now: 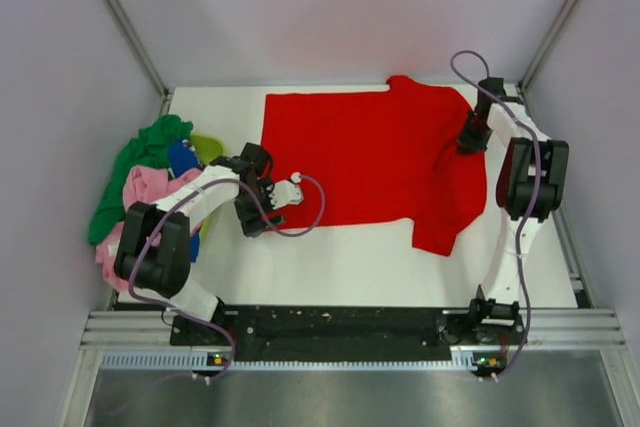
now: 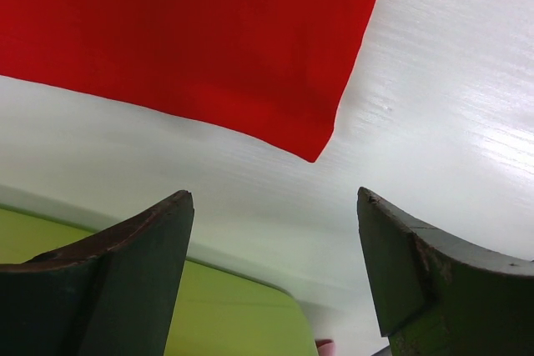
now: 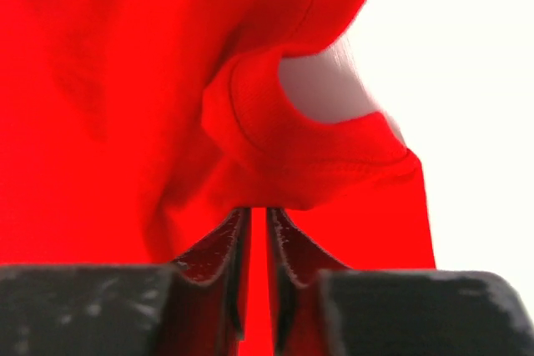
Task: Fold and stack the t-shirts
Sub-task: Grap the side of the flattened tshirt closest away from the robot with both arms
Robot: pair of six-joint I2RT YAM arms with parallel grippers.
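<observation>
A bright red soft-cloth t-shirt (image 1: 370, 157) is seen spread flat on the white table top (image 1: 330, 257), laid sideways: bottom hem twd. the left, neck end twd. the right, one short sleeve at the far edge and the other at the near edge. The cloth is smooth over most of its area; slight rumpling is seen at the right end, where the right gripper (image 3: 259, 210) is set down on it.

In the right wrist view the jaws are seen pressed nearly together w/ a pinch of red fabric caught btw. them. Just above them a stitched edge is bunched up and curled over, and a bit of white table is seen through the gap under the curl.

The left gripper (image 2: 274, 196) is held over bare table, just off the shirt's near-left corner; its jaws are spread wide w/ nothing btw. them, and the cloth isn't touched.

At the table's left edge, well apart from the red tee, a loose heap is seen: a green cloth tee (image 1: 140, 162), a pink cloth tee (image 1: 145, 187) and a blue cloth tee (image 1: 182, 157), crumpled together in and over a lime-green plastic basket (image 1: 208, 147). How they overlap can't be told exactly.
</observation>
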